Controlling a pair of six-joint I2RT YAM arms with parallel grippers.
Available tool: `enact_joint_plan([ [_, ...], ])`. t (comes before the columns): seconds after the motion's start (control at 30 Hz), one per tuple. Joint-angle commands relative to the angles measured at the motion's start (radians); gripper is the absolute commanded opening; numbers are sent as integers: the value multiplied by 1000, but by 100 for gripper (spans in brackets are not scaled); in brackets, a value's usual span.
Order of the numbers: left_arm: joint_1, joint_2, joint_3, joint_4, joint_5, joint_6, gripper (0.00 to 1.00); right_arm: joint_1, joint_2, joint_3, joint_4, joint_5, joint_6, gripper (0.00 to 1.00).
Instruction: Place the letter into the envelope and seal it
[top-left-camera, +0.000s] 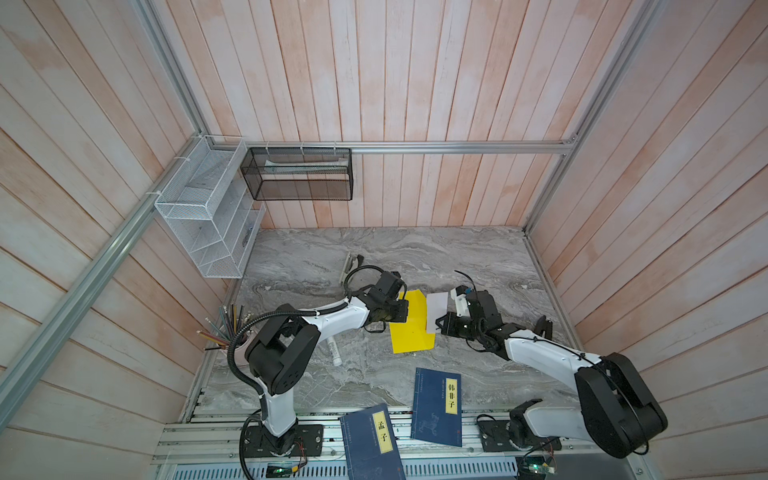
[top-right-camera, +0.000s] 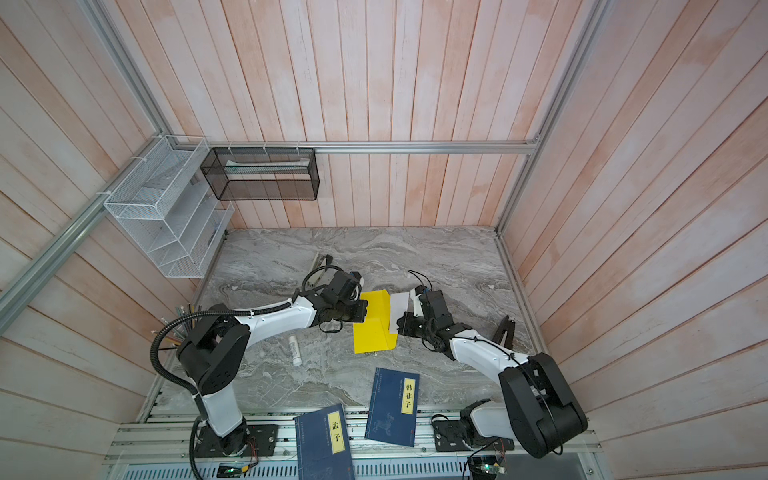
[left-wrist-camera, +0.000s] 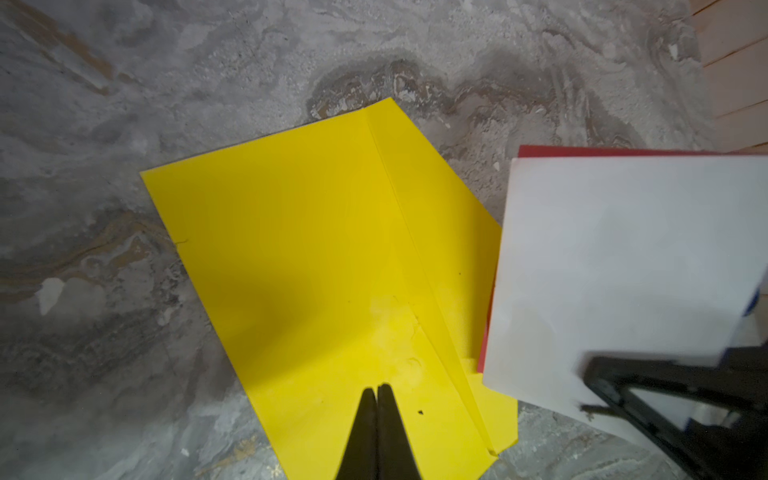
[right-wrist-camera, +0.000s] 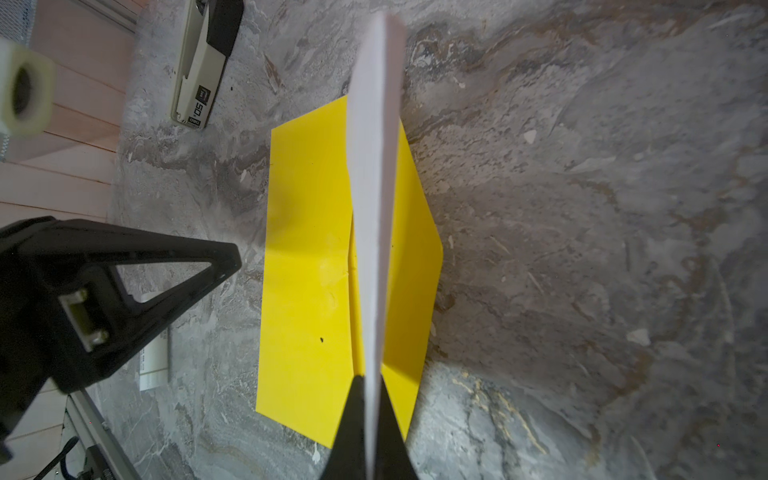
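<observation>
The yellow envelope (top-left-camera: 411, 332) (top-right-camera: 374, 332) lies flat on the marble table in both top views, its flap (left-wrist-camera: 436, 208) folded open toward the right arm. My left gripper (top-left-camera: 404, 311) (left-wrist-camera: 377, 388) is shut, its tips down over the envelope's near part (left-wrist-camera: 311, 249), and I see no paper between them. My right gripper (top-left-camera: 438, 328) (right-wrist-camera: 372, 380) is shut on the letter (top-left-camera: 436, 309) (right-wrist-camera: 374, 187), which is white with a red edge (left-wrist-camera: 623, 270). The letter hangs edge-on above the envelope's (right-wrist-camera: 307, 249) flap crease, clear of the table.
A stapler (top-left-camera: 351, 266) (right-wrist-camera: 203, 62) lies behind the left arm. A glue stick (top-left-camera: 334, 351) lies left of the envelope. Two dark blue books (top-left-camera: 438, 405) (top-left-camera: 372, 440) sit at the front edge. There is a pencil cup (top-left-camera: 232, 332) at the left and wire baskets (top-left-camera: 208, 208) (top-left-camera: 297, 174) on the walls.
</observation>
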Motion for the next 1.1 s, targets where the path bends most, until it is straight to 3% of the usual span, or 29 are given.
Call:
enact_joint_plan([
  [0.0, 0, 46, 47, -95, -45, 32, 0, 5, 22, -19, 12, 9, -28, 0],
  [1.07, 33, 170, 61, -147, 55, 73, 0, -1, 131, -56, 102, -86, -67, 0],
])
